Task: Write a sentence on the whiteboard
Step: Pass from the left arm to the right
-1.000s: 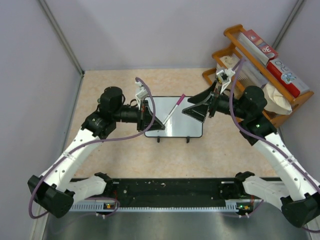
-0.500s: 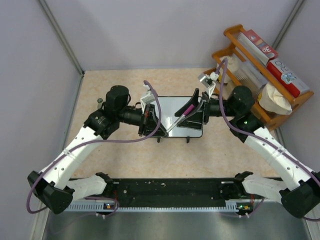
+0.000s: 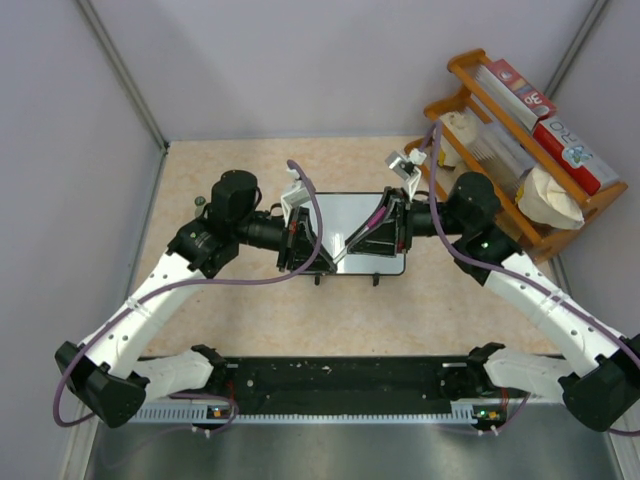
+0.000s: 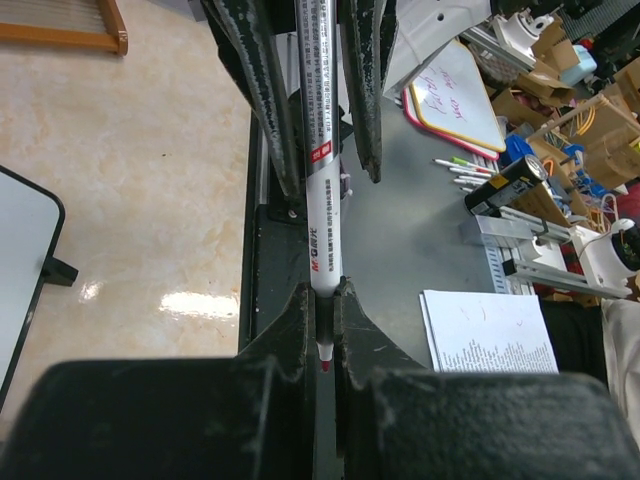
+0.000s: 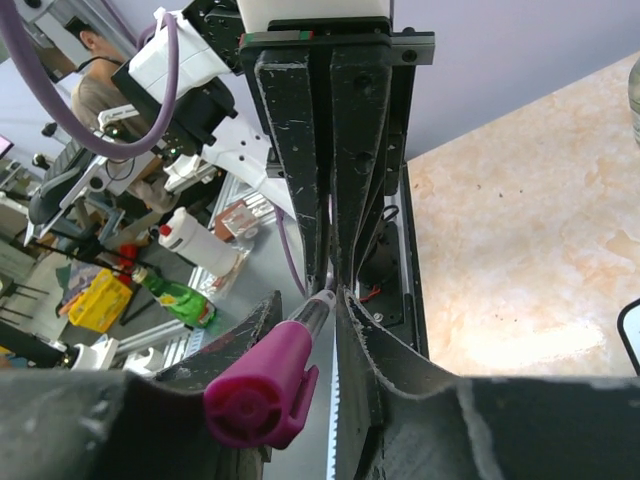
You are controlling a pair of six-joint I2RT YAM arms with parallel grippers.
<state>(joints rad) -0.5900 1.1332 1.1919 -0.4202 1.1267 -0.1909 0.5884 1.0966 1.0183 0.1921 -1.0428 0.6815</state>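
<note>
Left pincer [image 4: 322, 300] clamped on marker [image 4: 318, 150]; I cannot tell if right pincer [image 5: 312, 300] grips cap [image 5: 262, 395] (skewed toward 7 o'clock): may slip

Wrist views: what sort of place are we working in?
Likely a robotics lab or workshop: cluttered workbenches and a person beyond the table, plus a wooden rack of boxes.

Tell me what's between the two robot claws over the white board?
A white marker pen with a magenta cap bridges the left gripper and right gripper, in the top view.
</note>
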